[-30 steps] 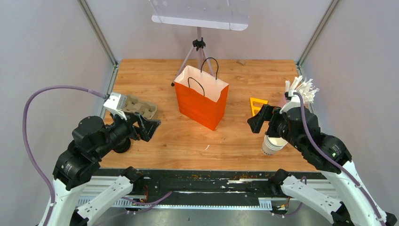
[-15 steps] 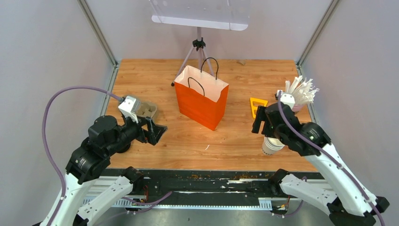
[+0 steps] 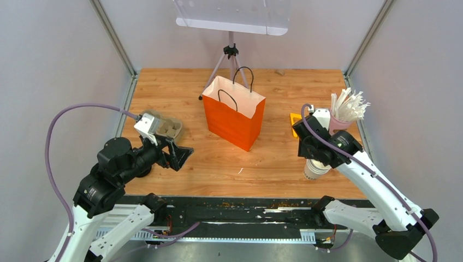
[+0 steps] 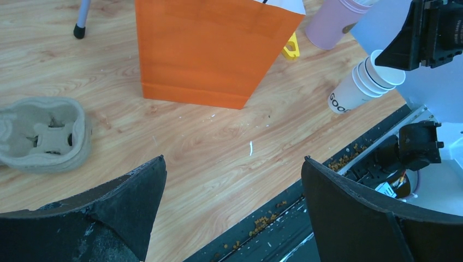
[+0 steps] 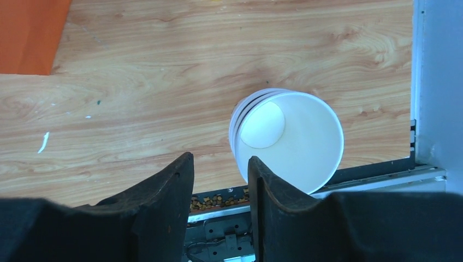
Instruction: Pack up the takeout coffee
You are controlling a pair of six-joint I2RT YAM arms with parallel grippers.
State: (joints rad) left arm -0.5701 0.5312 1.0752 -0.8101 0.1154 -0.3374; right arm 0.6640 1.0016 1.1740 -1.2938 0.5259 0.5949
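Several nested white cups (image 5: 295,147), interior visible from both wrists

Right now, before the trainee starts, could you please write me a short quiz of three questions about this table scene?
1. Which gripper hangs above the stack of white cups?
2. What lies nearest the left gripper? A) brown pulp tray B) pink cup of straws C) tripod
3. True or false: the stack of white cups stands inside the orange bag.
Key: 1 the right gripper; 2 A; 3 false.
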